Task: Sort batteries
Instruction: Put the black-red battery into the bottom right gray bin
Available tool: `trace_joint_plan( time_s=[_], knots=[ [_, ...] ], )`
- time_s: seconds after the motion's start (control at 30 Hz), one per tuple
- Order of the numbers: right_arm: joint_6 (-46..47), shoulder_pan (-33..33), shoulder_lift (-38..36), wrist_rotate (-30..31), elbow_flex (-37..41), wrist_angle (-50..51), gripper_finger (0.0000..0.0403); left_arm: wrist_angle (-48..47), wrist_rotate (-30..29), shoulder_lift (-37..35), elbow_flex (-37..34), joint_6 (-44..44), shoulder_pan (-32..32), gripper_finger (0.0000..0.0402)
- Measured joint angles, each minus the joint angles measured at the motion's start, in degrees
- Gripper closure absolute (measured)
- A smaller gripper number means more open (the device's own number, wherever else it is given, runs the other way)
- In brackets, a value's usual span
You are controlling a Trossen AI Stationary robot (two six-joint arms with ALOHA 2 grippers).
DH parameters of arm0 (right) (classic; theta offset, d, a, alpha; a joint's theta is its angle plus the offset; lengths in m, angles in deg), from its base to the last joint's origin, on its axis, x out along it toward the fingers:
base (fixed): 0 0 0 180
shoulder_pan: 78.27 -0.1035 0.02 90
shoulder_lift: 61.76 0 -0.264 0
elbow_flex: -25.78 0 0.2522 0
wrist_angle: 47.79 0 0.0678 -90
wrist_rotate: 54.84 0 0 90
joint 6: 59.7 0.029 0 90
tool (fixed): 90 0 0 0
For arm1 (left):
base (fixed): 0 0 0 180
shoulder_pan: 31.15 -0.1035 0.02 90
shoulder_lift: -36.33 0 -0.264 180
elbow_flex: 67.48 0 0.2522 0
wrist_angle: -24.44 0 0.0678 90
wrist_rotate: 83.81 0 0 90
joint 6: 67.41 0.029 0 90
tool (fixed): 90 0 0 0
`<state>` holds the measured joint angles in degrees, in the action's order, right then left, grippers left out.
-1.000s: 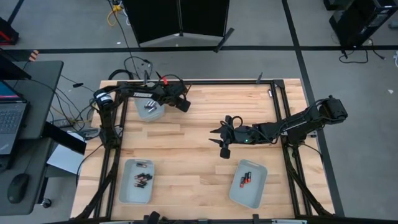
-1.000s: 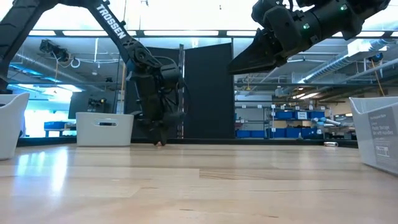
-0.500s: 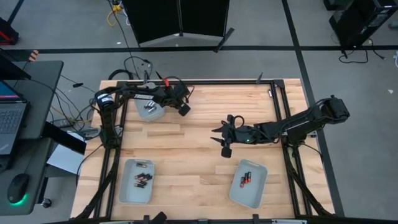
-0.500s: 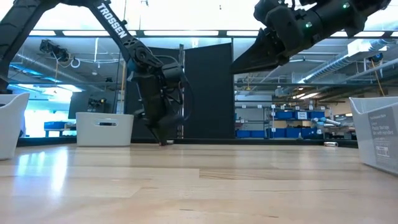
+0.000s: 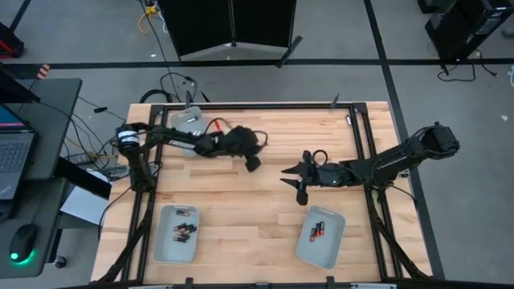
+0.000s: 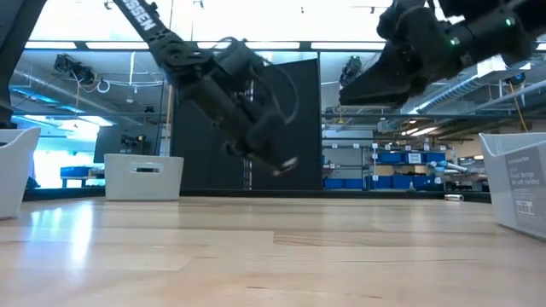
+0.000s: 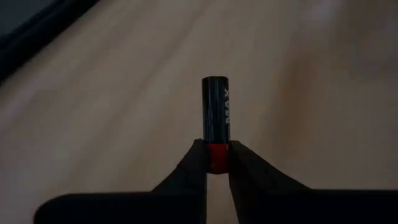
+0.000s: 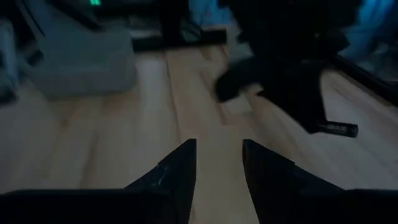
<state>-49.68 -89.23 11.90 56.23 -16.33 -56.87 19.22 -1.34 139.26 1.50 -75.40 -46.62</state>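
Note:
My left gripper [image 5: 253,163] hangs over the middle of the table, shut on a dark battery [image 7: 216,112] with a red end. The right wrist view shows the same battery [image 8: 336,128] jutting from the left arm. My right gripper [image 5: 298,182] stands open a short way to its right, above the wood, with nothing between its fingers [image 8: 217,158]. More batteries lie in the near-left tray [image 5: 158,241] and the near-right tray [image 5: 331,245]. My left gripper pinches the battery's red end [image 7: 216,157] between its two fingertips. The dark body sticks out past the fingers, in line with them. The fingers slant downward toward the table's right side, and the battery is clear of the table.
A third pale tray [image 5: 186,120] stands at the far left, behind the left arm. Black frame rails [image 5: 360,136] run along the table's sides. Bare wood lies between the two grippers and the near trays.
My left gripper has swung from the table top just right of the far-left tray toward the table's middle, tipping up from pointing steeply down to a slant. My right gripper has drifted a little toward the table's right edge.

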Motion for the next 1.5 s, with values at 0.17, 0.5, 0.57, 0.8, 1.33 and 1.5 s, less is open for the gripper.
trace_joint_plan(
  time_s=[0.17,0.5,0.57,0.8,1.33,1.5],
  knots=[
    [2.6,0.3,0.6,-0.6,7.3,-17.7,0.0258,23.5,7.1,-1.7,-8.1,-1.5,4.8,0.0357],
    [6.8,0.2,-0.1,-0.6,8.6,-30.4,0.0244,56.6,17.0,-1.7,-15.1,-4.7,10.5,0.0357],
    [6.8,0.2,-0.1,-0.6,7.7,-31.2,0.0237,57.0,18.4,-1.7,-13.8,-4.2,11.4,0.0357],
    [4.4,-0.3,-0.1,-0.6,4.5,-31.5,0.021,54.9,20.9,-1.7,-9.7,-1.5,13.0,0.0357],
    [-2.7,-2.1,-0.1,-0.8,2.9,-32.6,0.0237,51.8,22.5,-1.7,-6.7,-4.1,13.0,0.0357],
    [-3.8,-2.1,-0.1,-1.3,2.9,-32.6,0.0238,47.5,23.0,-1.7,-3.9,-2.2,13.0,0.0357]
  ],
)
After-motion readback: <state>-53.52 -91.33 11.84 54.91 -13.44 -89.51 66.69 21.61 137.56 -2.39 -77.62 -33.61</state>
